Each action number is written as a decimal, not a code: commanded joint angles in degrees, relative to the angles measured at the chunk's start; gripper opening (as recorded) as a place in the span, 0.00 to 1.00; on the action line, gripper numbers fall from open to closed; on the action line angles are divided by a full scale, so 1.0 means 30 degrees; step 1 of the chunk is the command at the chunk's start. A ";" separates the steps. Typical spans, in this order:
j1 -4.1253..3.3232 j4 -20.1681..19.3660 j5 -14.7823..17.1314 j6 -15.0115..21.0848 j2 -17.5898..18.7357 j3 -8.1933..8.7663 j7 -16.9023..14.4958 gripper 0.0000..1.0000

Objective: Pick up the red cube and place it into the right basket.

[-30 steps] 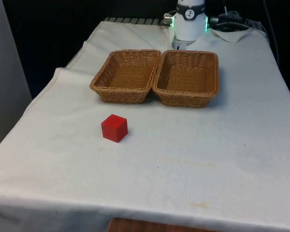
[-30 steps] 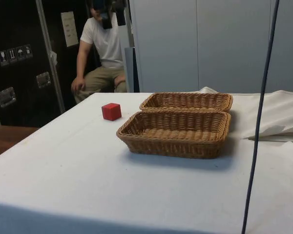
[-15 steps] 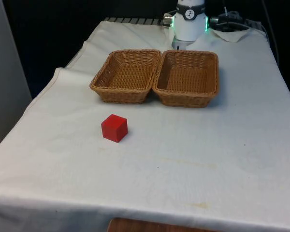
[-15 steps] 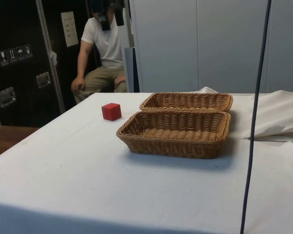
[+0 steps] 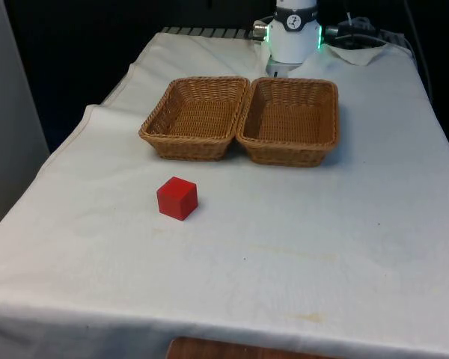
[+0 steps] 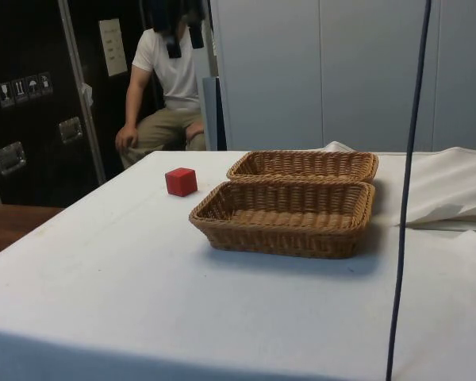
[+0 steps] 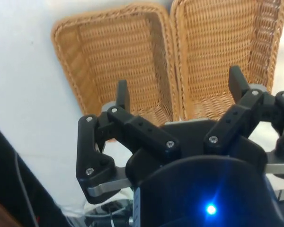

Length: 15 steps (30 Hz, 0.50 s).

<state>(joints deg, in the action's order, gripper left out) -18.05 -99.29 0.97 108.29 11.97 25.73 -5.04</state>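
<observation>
1. Spread wide with nothing between its fingers, the black two-finger gripper hung above the two baskets in the wrist view; in the side view it was high up, in front of the seated person.
2. One small red cube sat on the white tablecloth, well apart from the baskets and nearer the front view's left; the side view showed it to the left of the baskets, nothing touching it.
3. Two rectangular woven wicker baskets stood side by side, rims touching: the left wicker basket on the front view's left and the right wicker basket on the front view's right. Both were empty.
4. One person in a white T-shirt and khaki trousers sat behind the table in the side view.
5. One dark cabinet carried a pale paper notice and a row of small handling symbols; none of the writing could be read.
6. One thin dark cable ran down the side view.
7. Compared with half a second before, the cube and baskets had not shifted; the gripper sat slightly lower in the side view, and the cable had drifted a little leftward there.
</observation>
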 commanded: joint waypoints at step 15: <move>0.0325 0.1776 0.0993 0.1318 0.2769 0.0974 -0.1165 1.00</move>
<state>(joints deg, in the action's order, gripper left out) -17.36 -93.79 3.50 111.67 20.28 28.82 -8.25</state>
